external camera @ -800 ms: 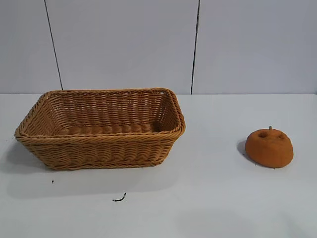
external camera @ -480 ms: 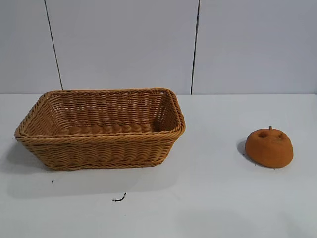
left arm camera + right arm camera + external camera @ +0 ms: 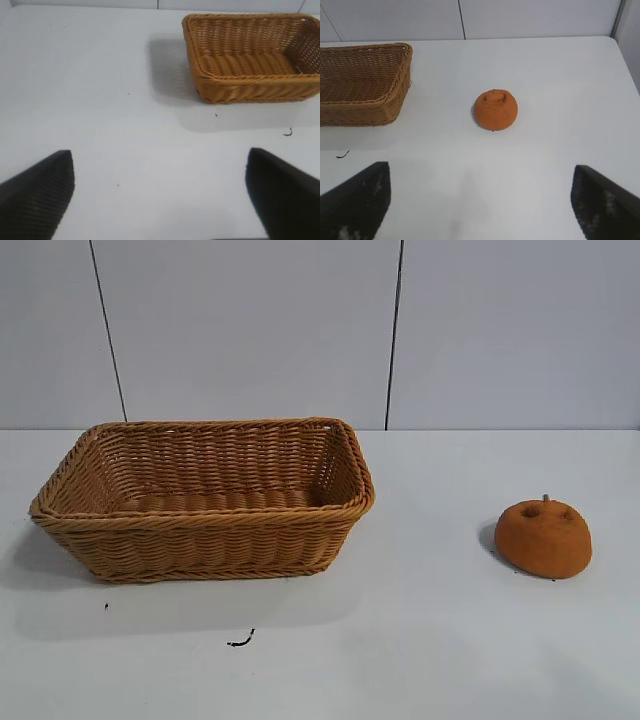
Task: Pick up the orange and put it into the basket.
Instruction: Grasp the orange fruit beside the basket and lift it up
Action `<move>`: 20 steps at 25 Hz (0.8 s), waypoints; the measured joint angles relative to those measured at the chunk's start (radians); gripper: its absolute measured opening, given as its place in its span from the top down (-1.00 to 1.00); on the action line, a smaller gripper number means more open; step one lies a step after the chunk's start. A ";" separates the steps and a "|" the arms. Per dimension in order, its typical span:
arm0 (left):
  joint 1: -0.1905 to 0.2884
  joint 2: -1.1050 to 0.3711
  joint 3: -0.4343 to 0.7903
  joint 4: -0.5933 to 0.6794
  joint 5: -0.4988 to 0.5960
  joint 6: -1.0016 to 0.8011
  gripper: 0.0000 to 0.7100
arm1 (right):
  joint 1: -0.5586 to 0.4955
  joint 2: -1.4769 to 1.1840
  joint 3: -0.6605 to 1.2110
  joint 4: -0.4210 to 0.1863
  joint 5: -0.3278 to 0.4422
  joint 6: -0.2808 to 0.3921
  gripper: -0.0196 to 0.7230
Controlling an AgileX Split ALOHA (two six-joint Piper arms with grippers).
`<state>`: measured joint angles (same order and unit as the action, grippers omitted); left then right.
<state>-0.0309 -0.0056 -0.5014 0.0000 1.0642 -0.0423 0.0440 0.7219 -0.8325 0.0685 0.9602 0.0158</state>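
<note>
Sitting on the white table (image 3: 430, 640), the orange (image 3: 544, 537) lies well apart from the basket (image 3: 205, 498). Both arms are out of the exterior view; left gripper (image 3: 160, 195) and right gripper (image 3: 480, 200) gape wide, empty. Grey panelled wall (image 3: 250, 330) behind.

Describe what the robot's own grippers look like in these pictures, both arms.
Only fingertips show, in the wrist views. The left gripper has two black, wedge-shaped fingers with a fine ribbed texture. The right gripper has the same black wedge-shaped fingers, whose surface carries pale scuffed specks. No cables, markings or arm links are visible, and neither arm appears in the exterior view.
</note>
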 joint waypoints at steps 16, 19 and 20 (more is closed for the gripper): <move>0.000 0.000 0.000 0.000 -0.001 0.000 -0.88 | 0.000 1.054 -0.564 0.017 0.076 -0.006 -0.86; 0.000 0.000 0.000 0.000 -0.001 0.000 -0.88 | 0.000 1.179 -0.615 0.016 0.085 -0.007 -0.86; 0.000 0.000 0.000 0.000 -0.001 0.000 -0.88 | 0.000 1.216 -0.619 0.016 0.086 -0.007 -0.86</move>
<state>-0.0309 -0.0056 -0.5014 0.0000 1.0631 -0.0423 0.0440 1.9376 -1.4519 0.0849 1.0464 0.0088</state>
